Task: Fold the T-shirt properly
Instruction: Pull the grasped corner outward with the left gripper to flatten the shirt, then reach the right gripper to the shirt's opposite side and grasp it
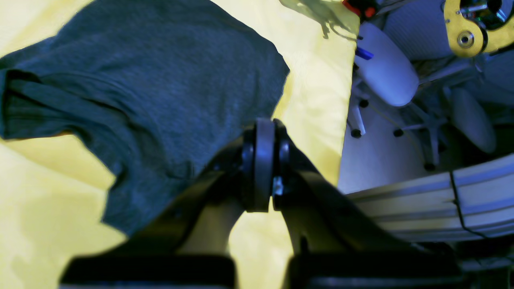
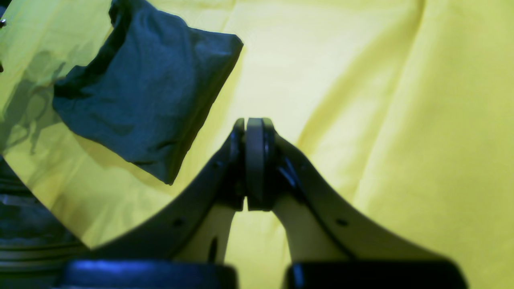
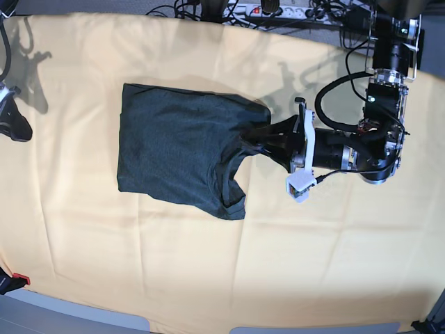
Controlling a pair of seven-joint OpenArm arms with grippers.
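Observation:
The dark charcoal-green T-shirt (image 3: pixel 181 156) lies partly folded on the yellow cloth, left of the table's middle. My left gripper (image 3: pixel 256 139) reaches in from the right above the shirt's right edge by the collar, where the fabric is bunched up. In the left wrist view the left gripper (image 1: pixel 265 124) is shut, its tips in the air above the edge of the T-shirt (image 1: pixel 160 88). My right gripper (image 3: pixel 17 125) sits at the far left edge, away from the shirt. Seen from its wrist, the right gripper (image 2: pixel 253 122) is shut on nothing over bare cloth, with a corner of the T-shirt (image 2: pixel 148 88) at upper left.
A pale yellow-orange cloth (image 3: pixel 208 278) covers the table, with creases. A power strip and cables (image 3: pixel 271 10) run along the back edge. Beyond the table's edge rail (image 1: pixel 421 208) stands an office chair base (image 1: pixel 385 68). A small red item (image 3: pixel 21 280) is at the lower left.

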